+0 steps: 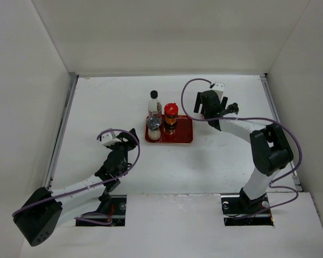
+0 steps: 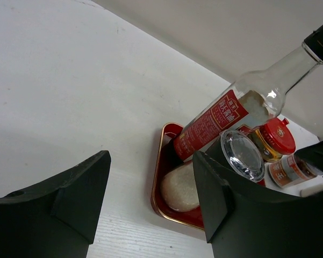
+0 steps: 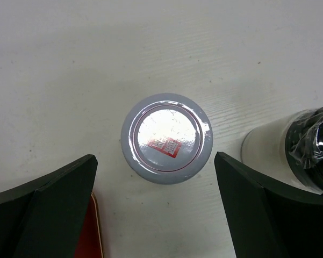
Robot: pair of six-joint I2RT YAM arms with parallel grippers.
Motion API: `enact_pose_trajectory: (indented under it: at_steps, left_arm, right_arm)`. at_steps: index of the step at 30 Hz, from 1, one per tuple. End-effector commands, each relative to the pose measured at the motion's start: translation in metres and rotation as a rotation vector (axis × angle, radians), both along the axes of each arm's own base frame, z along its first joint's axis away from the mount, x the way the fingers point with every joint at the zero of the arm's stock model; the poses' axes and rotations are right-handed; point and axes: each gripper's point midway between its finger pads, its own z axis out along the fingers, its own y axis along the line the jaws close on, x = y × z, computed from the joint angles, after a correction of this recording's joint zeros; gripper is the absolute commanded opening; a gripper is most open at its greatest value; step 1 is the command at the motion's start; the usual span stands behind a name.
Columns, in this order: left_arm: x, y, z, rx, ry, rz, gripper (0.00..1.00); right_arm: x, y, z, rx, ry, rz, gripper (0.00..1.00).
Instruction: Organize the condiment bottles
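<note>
Three bottles on red tray

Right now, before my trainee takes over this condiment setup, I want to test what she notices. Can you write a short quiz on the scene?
1. True or false: the red tray holds a tall clear bottle with a black cap.
2. The silver-lidded jar under the right end effector stands: A) on the tray, B) on the table, C) on another bottle.
3. Fill in: the shorter bottle beside the tall one has a ___ cap.
Key: 1 true; 2 B; 3 red.
</note>
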Motion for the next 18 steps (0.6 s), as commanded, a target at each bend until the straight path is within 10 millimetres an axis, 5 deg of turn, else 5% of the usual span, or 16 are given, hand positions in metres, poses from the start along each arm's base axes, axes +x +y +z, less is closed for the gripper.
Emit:
enact_pose_trajectory:
  at_steps: [1,6,11,14,18]
  left_arm:
    - [0.002,-0.004,0.011,-0.043,-0.037,-0.008,0.61]
    - [0.002,-0.005,0.011,-0.042,-0.036,-0.013,0.61]
    - [0.002,-0.006,0.011,-0.045,-0.037,-0.014,0.61]
    - [0.003,-0.006,0.009,-0.038,-0.031,-0.013,0.61]
    - [0.004,-0.008,0.008,-0.036,-0.025,-0.014,0.61]
  right_arm:
    - [0.019,0.0,0.018,0.043,-0.063,-0.028,0.94]
    - [0.029,-0.003,0.019,0.046,-0.1,-0.051,0.88]
    - [0.031,-0.004,0.026,0.043,-0.121,-0.055,0.55]
    - [0.021,-0.004,0.049,0.045,-0.19,-0.042,0.51]
    - [-0.009,0.028,0.09,0.072,-0.286,0.063,0.52]
